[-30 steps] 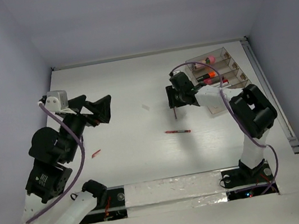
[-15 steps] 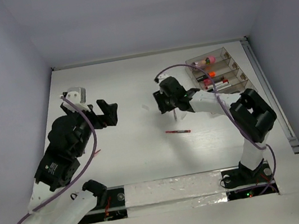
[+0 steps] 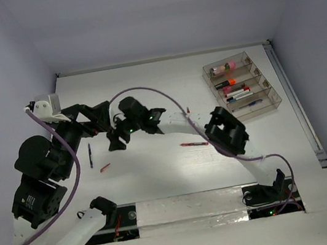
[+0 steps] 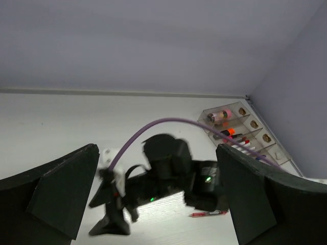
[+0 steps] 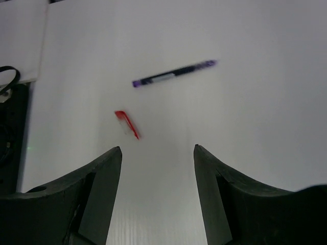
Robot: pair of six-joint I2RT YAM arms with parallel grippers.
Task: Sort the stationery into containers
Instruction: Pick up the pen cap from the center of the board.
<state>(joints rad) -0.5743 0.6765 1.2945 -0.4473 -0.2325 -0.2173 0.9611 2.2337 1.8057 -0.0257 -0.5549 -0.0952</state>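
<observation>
My right gripper [image 3: 116, 143] [image 5: 157, 149] is stretched far to the left of the table, open, with only bare table between its fingers. Just ahead of it lie a blue pen [image 5: 173, 74] [image 3: 89, 154] and a small red cap [image 5: 126, 124] [image 3: 104, 167]. High above it my left gripper [image 3: 106, 120] [image 4: 157, 148] hovers wide open and holds nothing; its view looks down on the right arm's wrist. A red pen [image 3: 194, 144] [image 4: 208, 213] lies mid-table. The clear organiser [image 3: 269, 94] [image 4: 265, 138] at the far right holds a pink cylinder [image 3: 227, 66], an orange-capped highlighter [image 3: 227, 82] and several pens.
Another red pen, mostly hidden, lies beside the right arm's forearm. The right arm's purple cable [image 3: 146, 91] arcs over the table's middle. Walls close in the table at the back and both sides. The left gripper is well above the right one.
The right arm has swung from beside the organiser across to the left side, its jaws widening. The left arm has pulled back, and the blue pen now shows.
</observation>
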